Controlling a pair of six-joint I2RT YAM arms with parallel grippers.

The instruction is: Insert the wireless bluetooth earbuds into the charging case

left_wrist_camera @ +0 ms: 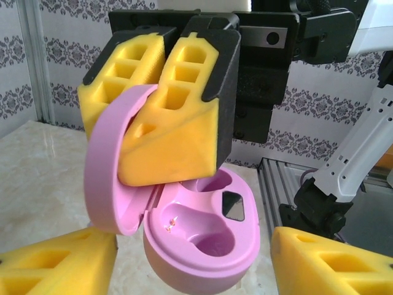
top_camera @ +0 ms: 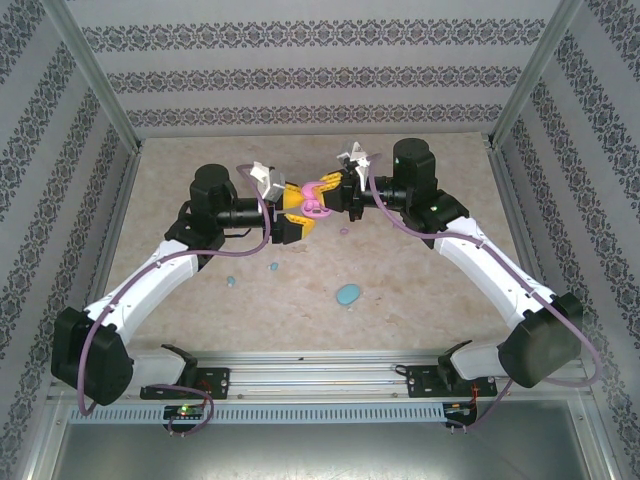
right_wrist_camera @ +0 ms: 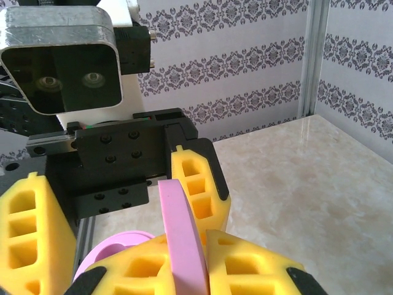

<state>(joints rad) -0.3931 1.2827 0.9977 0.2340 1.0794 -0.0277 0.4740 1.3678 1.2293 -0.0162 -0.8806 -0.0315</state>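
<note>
The pink charging case (left_wrist_camera: 202, 236) hangs open in mid-air between the two arms, both of its wells empty. My right gripper (right_wrist_camera: 198, 270) is shut on the raised lid (right_wrist_camera: 178, 227), its yellow fingers (left_wrist_camera: 178, 123) pinching it from the side. The left gripper (left_wrist_camera: 193, 261) is open, with the fingers (left_wrist_camera: 55, 264) standing wide on either side of the case base and a small gap on each side. In the top view the case (top_camera: 316, 207) sits between the left gripper (top_camera: 293, 222) and the right gripper (top_camera: 327, 195). Two tiny light-blue earbuds (top_camera: 231, 282) (top_camera: 272, 267) lie on the table.
A light-blue oval case (top_camera: 348, 295) lies closed on the beige table (top_camera: 420, 290) in front of the arms. A small pale piece (top_camera: 345, 232) lies under the right gripper. Patterned walls and metal posts ring the table; an aluminium rail runs along the near edge.
</note>
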